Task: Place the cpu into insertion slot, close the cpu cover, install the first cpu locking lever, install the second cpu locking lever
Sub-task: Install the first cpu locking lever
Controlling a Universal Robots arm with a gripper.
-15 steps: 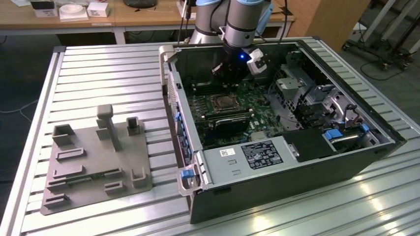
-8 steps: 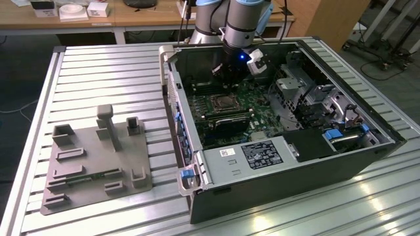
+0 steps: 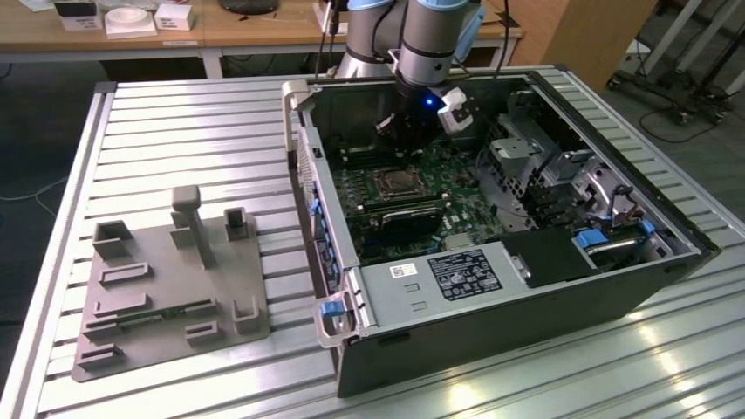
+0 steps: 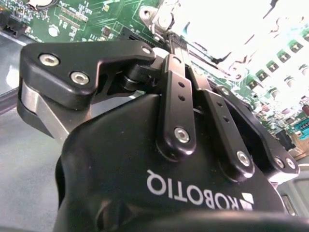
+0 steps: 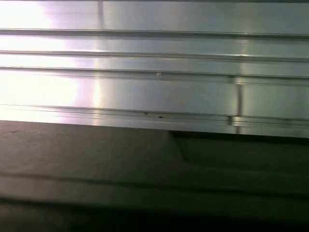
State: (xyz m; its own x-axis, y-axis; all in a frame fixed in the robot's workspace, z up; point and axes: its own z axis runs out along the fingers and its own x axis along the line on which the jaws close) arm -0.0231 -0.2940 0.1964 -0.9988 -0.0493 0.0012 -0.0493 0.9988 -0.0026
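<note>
"What carries everything?"
"A ribbed aluminium table, seen in the exterior view."
"And directly on it?"
"An open computer case on that view's right; a grey fixture plate with upright blocks lies well apart, on its left."

Open computer case on a ribbed metal table, with a grey fixture tray beside it

The black computer case lies open on the slatted aluminium table. Inside it, a green motherboard sits near the middle, a grey power-supply box with a white label lies at the near end, and blue clips show toward the exterior view's right. A grey fixture tray with upright posts rests on the table at the exterior view's left, well apart from the case. A wooden desk carrying small white boxes stands behind.
</note>
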